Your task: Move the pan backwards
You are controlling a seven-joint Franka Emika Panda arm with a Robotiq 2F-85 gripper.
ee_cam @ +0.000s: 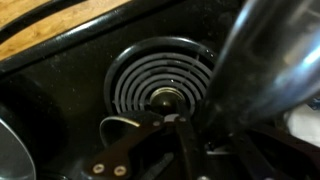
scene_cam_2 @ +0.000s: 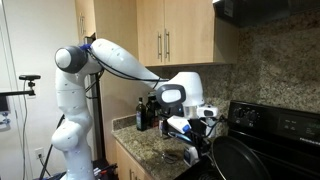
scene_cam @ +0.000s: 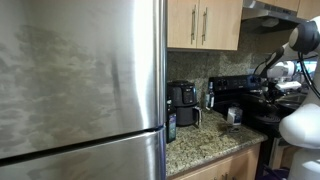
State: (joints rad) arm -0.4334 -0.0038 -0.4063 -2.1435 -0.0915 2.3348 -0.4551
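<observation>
My pincer [scene_cam_2: 196, 143] is hovering low over the stove [scene_cam_2: 280, 122], on the stove's side nearest the granite counter [scene_cam_2: 155, 150]. I am not managing to tell whether the jaws are apart or clamped. One of the stove's coil burners [ee_cam: 160, 85] is lying right beneath me. The pan [scene_cam_2: 242, 162] is held tilted in my pincer.

An exterior view looked past the tall brushed-steel refrigerator [scene_cam: 80, 80] toward the black electric stove [scene_cam: 235, 88], shared by both exterior views; the wrist view looked closely down on its spiral coil burner [ee_cam: 160, 85].
</observation>
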